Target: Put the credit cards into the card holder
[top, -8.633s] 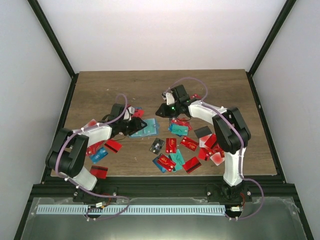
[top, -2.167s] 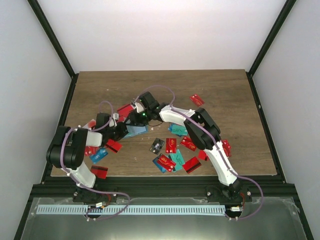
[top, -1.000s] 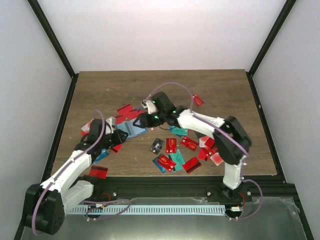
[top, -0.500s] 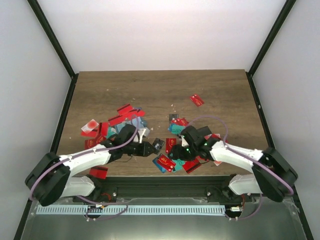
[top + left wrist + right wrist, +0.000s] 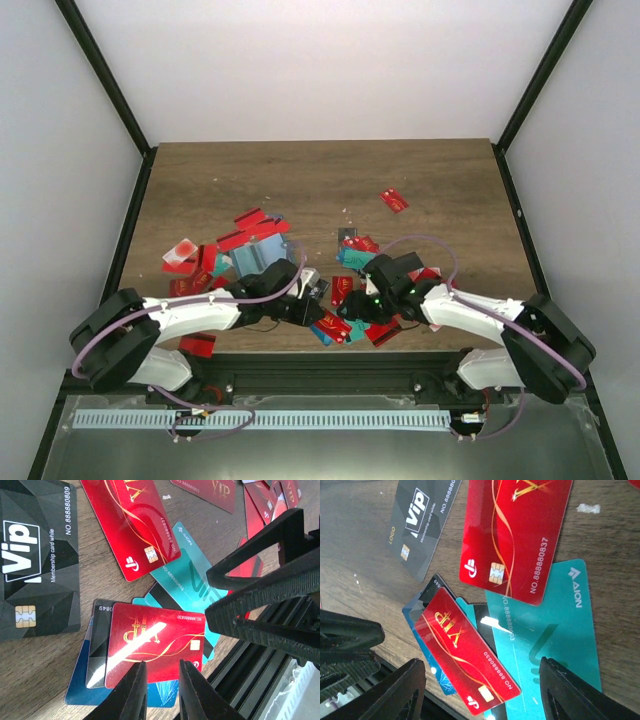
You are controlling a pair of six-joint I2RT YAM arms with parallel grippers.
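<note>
Low in the centre of the overhead view, we list a cluster of credit cards (image 5: 345,300) on the wooden table (image 5: 300,170). Both arms reach in from either side, their tips close together above it.

Item, left gripper (image 5: 162,663): its fingers (image 5: 135,690) are drawn near each other with a narrow gap and pinch nothing. They are poised over the lower edge of a small red VIP card (image 5: 150,642).

Item, right gripper (image 5: 481,662): its fingers (image 5: 395,690) are spread wide and hold nothing, straddling that same card from above.

Item, stack beneath: the red VIP card lies topmost, overlapping a black-striped card (image 5: 99,645), a dark blue card (image 5: 82,692) and a teal card (image 5: 192,575). We note a second red card (image 5: 127,522) with a chip covering one edge of the teal card. A black VIP card (image 5: 37,565) lies flat just beside it.

Item, card holder (image 5: 258,256): a teal pouch left of centre in the overhead view, on the table among red cards. It sits above the left arm in the frame, in neither grip.

Item, lone red card (image 5: 394,200): it lies upper right on the table, well apart from the rest.
</note>
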